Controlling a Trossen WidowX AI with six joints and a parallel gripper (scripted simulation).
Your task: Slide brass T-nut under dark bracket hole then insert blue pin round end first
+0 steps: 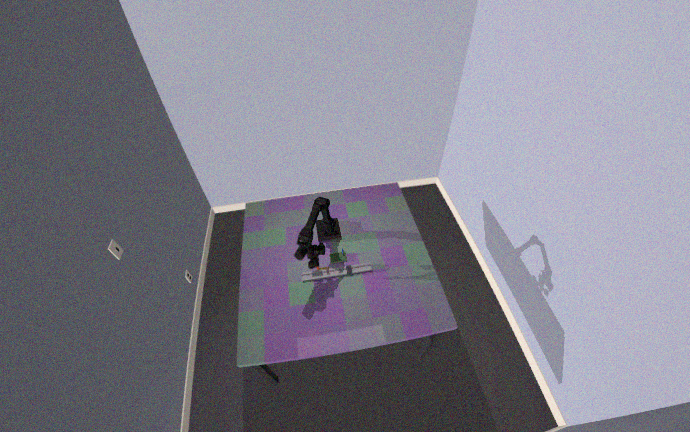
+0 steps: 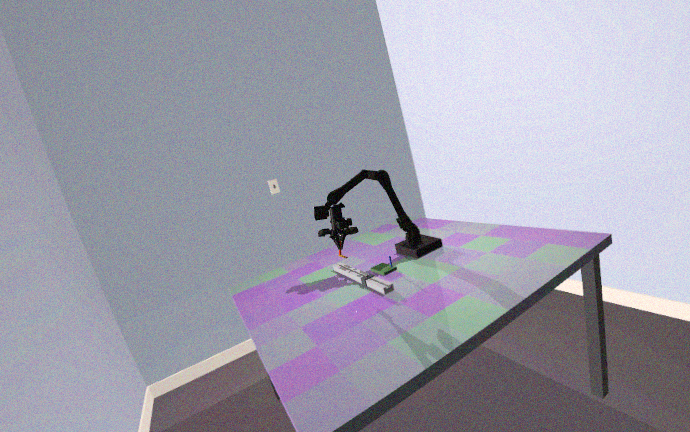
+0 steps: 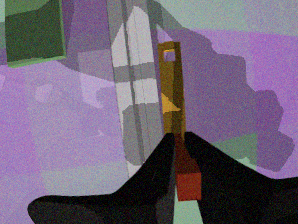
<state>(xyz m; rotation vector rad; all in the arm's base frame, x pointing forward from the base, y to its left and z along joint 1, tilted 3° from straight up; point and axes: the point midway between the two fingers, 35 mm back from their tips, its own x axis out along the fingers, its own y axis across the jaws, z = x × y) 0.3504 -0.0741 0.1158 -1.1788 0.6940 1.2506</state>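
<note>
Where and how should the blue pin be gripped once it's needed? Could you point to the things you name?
Probably by the upper part of its shaft, from above: the blue pin (image 1: 343, 251) (image 2: 390, 261) stands upright from the green tray (image 1: 337, 257) (image 2: 381, 268) (image 3: 35, 37), its slim top rising free. Its round end isn't distinguishable here.

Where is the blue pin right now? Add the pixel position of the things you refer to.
In the exterior view, the blue pin (image 1: 343, 251) (image 2: 390, 261) stands upright at the green tray (image 1: 337, 257) (image 2: 382, 269), on the side nearer the robot's black base (image 1: 333, 235) (image 2: 418, 247).
</note>
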